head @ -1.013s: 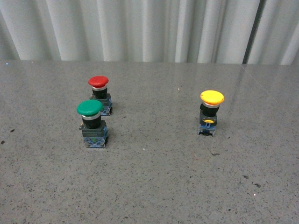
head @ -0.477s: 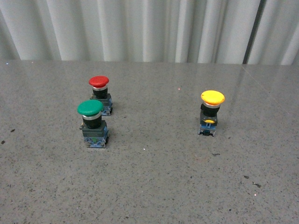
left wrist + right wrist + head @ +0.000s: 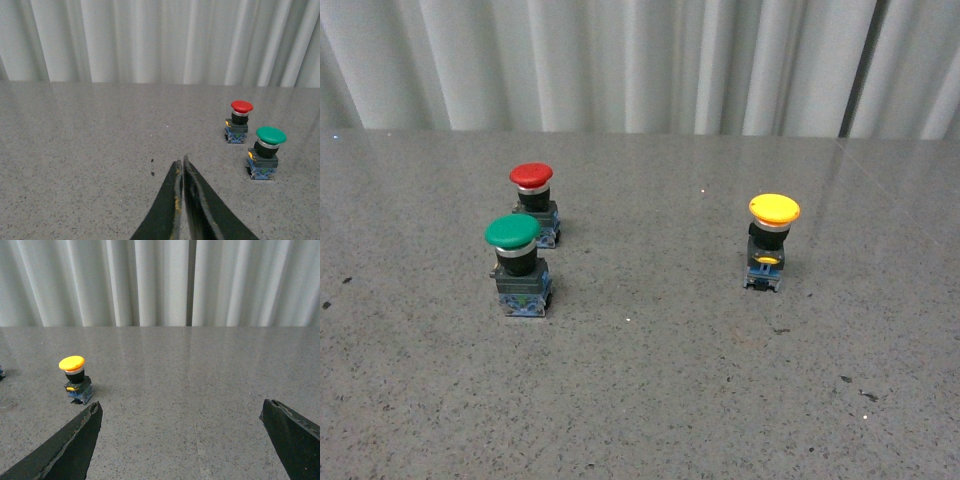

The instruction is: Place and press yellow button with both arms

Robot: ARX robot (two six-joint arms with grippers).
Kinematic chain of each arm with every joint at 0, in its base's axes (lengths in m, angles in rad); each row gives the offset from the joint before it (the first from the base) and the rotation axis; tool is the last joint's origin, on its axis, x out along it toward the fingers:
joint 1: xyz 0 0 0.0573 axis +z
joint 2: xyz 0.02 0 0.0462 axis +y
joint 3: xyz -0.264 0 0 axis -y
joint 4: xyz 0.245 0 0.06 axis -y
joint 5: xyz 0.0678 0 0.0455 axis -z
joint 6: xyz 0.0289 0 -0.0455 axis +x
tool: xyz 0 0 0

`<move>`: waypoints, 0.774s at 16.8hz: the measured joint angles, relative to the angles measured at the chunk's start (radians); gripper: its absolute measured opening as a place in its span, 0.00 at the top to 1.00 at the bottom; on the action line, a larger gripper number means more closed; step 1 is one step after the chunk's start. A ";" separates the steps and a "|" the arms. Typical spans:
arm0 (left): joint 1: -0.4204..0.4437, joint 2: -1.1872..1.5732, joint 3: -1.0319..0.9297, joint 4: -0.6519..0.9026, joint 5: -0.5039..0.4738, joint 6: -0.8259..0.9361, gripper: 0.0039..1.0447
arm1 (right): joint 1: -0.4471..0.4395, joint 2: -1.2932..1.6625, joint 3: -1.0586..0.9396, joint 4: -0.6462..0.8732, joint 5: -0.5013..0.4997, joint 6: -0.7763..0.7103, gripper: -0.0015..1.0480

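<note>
Grey table (image 3: 650, 400): left gripper (image 3: 183, 164) pinched together, empty, short of the green button (image 3: 515, 262) and red button (image 3: 533, 200); yellow button (image 3: 773, 240) stands upright at right, beyond the right gripper (image 3: 181, 407), whose jaws gape wide, touching nothing.

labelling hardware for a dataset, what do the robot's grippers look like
Only finger ends show, in the wrist views. The left gripper has slim matte black fingers tapering to points, with yellowish scuffs on an inner edge. The right gripper has black wedge-shaped fingers with rough, worn edges. No cables or sleeves show.
</note>
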 joint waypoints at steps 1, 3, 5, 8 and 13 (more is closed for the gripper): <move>0.000 0.000 0.000 0.001 -0.001 0.000 0.85 | 0.000 0.000 0.000 0.000 0.000 0.000 0.06; 0.000 0.000 0.000 0.000 0.000 0.000 0.68 | 0.000 0.000 0.000 0.000 0.000 0.000 0.06; 0.000 0.000 0.000 0.000 0.000 0.000 0.51 | -0.001 0.002 0.001 -0.003 -0.004 0.003 0.06; 0.000 0.000 0.000 0.001 0.000 0.000 0.30 | -0.001 0.176 0.045 0.142 -0.048 0.019 0.06; 0.000 0.000 0.000 0.000 0.000 0.000 0.06 | 0.118 0.880 0.364 0.678 -0.056 -0.076 0.06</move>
